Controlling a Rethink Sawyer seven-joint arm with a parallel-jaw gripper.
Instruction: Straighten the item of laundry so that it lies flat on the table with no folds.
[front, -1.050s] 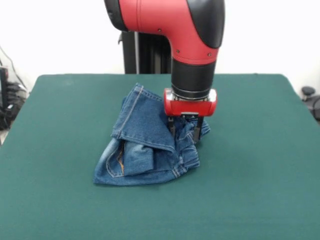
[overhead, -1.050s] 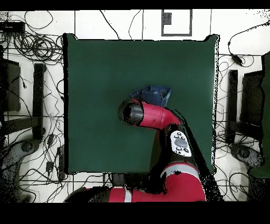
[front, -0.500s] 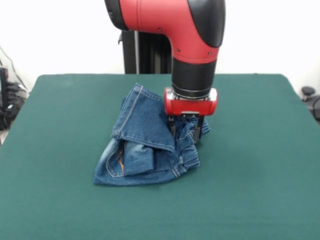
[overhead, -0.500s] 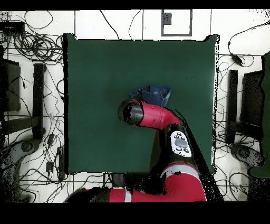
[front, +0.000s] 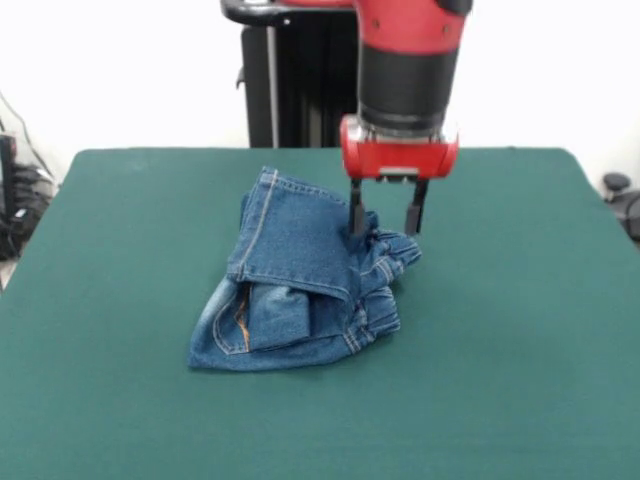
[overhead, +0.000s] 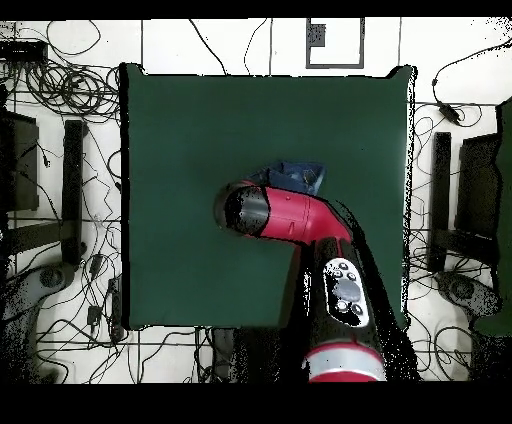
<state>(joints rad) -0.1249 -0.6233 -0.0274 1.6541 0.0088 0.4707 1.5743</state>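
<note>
Gripper (front: 387, 213) with fingers spread, empty, hanging over the table (front: 520, 330), tips just above the upper right corner of the jeans (front: 300, 290). The bundle, folded several layers deep, extends down-left from the gripper in the front view.

One pair of jeans (front: 300, 285), one table (front: 500, 380), one gripper (front: 388, 215).

No legible text | no labels, brands, numbers or signs readable on the jeans (front: 300, 290), the red robot arm (overhead: 300, 215) or the green desk (front: 520, 330) | both views checked
</note>
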